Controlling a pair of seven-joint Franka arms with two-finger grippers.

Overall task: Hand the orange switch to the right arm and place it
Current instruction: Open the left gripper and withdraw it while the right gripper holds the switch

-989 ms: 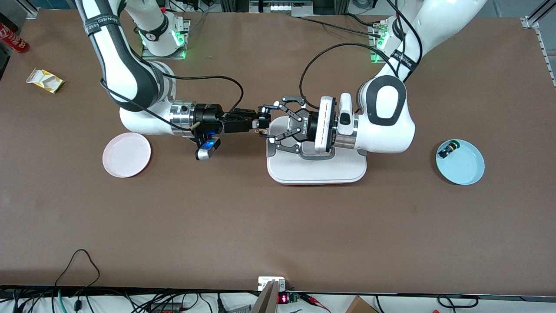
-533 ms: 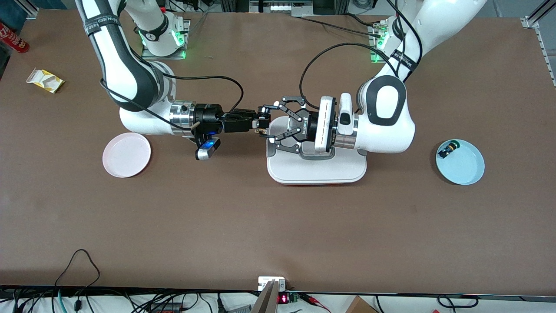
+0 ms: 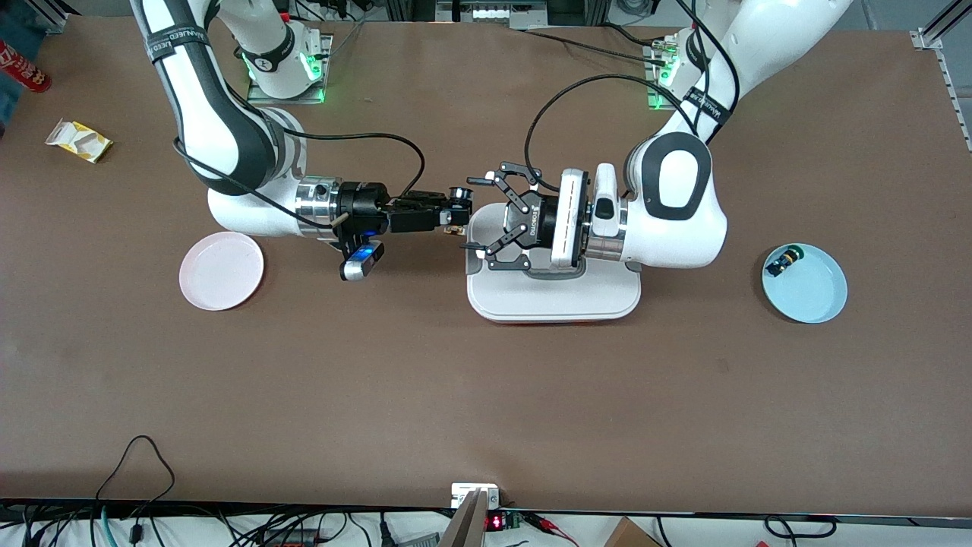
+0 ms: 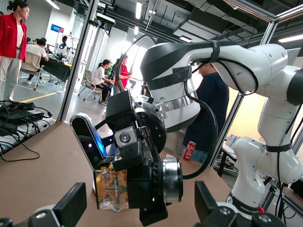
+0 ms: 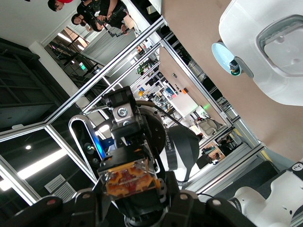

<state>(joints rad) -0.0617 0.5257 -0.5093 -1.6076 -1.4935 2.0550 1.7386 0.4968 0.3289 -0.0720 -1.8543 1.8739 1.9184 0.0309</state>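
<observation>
Between the right gripper (image 3: 452,209) jaws, pinched tight, sits the orange switch (image 3: 454,218), just clear of the left gripper (image 3: 477,215) jaws, which stand spread and empty over the white tray (image 3: 554,300).

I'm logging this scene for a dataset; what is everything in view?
Orange switch: one, tan body, in the right gripper.
Second switch: one, green-yellow cap, on the blue plate.
Blue plate: one, toward the left arm's end.
Pink plate: one, toward the right arm's end.
Tray: one, white, mid-table.
Packet: one, yellow, near the can.
Can: one, red, table corner.
Right gripper: shut on the switch.
Left gripper: open, over the tray.
</observation>
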